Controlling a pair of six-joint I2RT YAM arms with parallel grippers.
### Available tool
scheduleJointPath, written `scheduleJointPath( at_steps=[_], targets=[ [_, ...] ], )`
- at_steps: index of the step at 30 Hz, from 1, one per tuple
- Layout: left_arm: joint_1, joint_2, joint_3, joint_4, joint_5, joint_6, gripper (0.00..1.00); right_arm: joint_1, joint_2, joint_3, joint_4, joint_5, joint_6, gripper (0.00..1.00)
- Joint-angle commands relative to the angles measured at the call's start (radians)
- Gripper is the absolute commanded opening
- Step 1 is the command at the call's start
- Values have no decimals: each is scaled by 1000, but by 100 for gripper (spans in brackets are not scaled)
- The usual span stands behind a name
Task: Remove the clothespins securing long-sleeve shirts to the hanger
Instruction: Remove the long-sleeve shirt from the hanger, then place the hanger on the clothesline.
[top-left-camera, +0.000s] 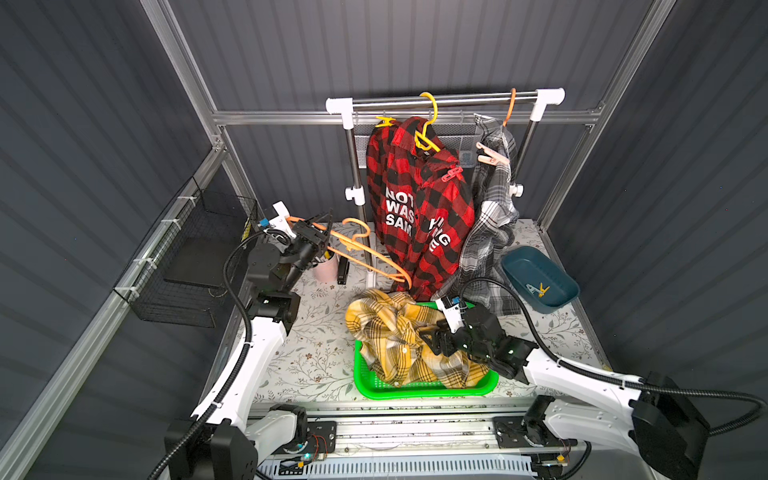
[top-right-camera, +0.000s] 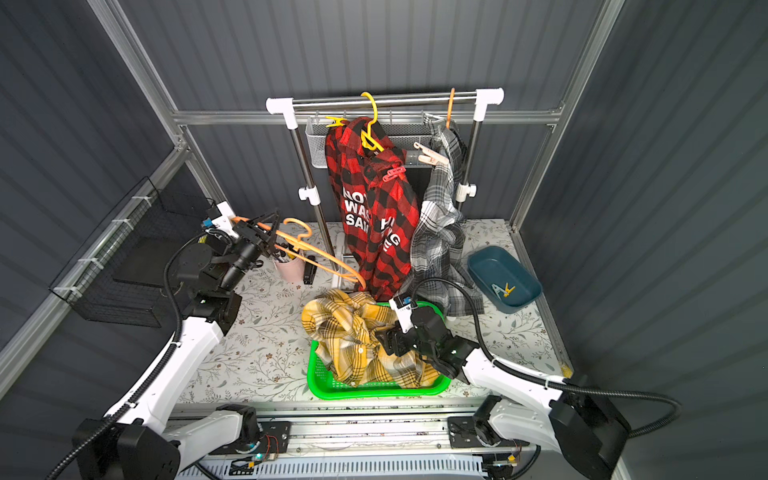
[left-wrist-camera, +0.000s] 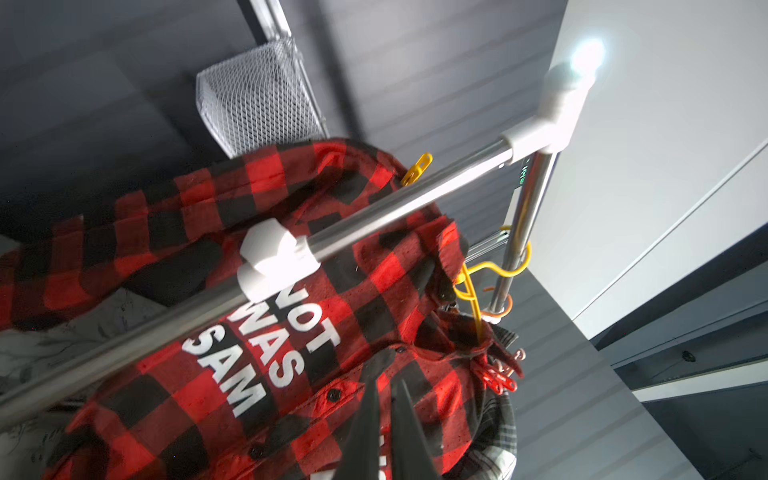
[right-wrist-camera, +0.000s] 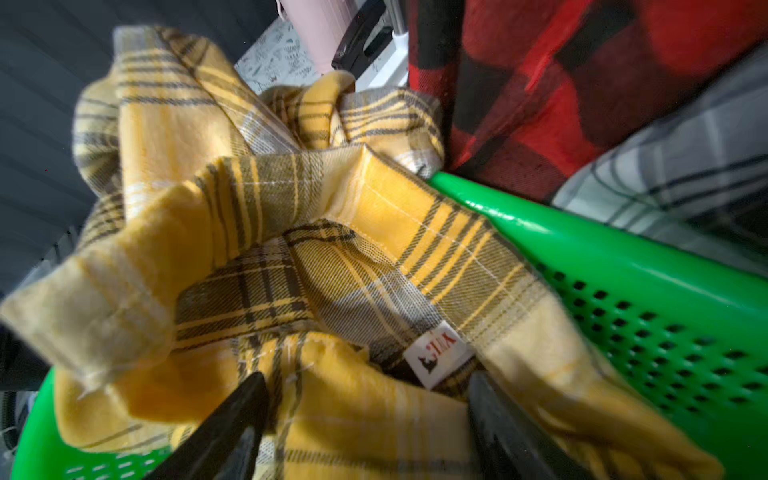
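Jaws wide, the right gripper (right-wrist-camera: 368, 382) hovers over the yellow shirt (top-left-camera: 390, 328) heaped in the green basket (top-left-camera: 415, 390) below the red shirt (top-left-camera: 415, 199). The left gripper (left-wrist-camera: 392, 370), jaws closed, sits beside that shirt at an orange hanger (top-left-camera: 374, 254). The red clothespin (top-left-camera: 452, 172), slanted along the red shirt's shoulder, and the yellow clothespin (top-left-camera: 385, 121), level on the other shoulder, are well above both.

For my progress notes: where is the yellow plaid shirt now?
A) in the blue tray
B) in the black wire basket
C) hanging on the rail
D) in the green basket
D: the yellow plaid shirt lies crumpled in the green basket.
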Motion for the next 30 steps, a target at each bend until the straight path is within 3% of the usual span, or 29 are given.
scheduleJointPath(
  at_steps=[1, 5, 8, 17, 30],
  targets=[
    [63, 57, -74, 254, 78, -269, 0, -33, -151, 14, 7, 8, 5, 79],
    [66, 106, -119, 361, 81, -369, 0, -38, -290, 79, -62, -10, -77, 82],
    [68, 123, -134, 416, 85, -399, 0, -38, -292, 166, -99, -52, -135, 81],
    [68, 135, -124, 429, 117, -419, 0, -38, -37, 414, -69, -126, -245, 78],
    [69, 148, -134, 477, 125, -455, 0, -20, 215, 598, 7, -189, -246, 74]
  ],
)
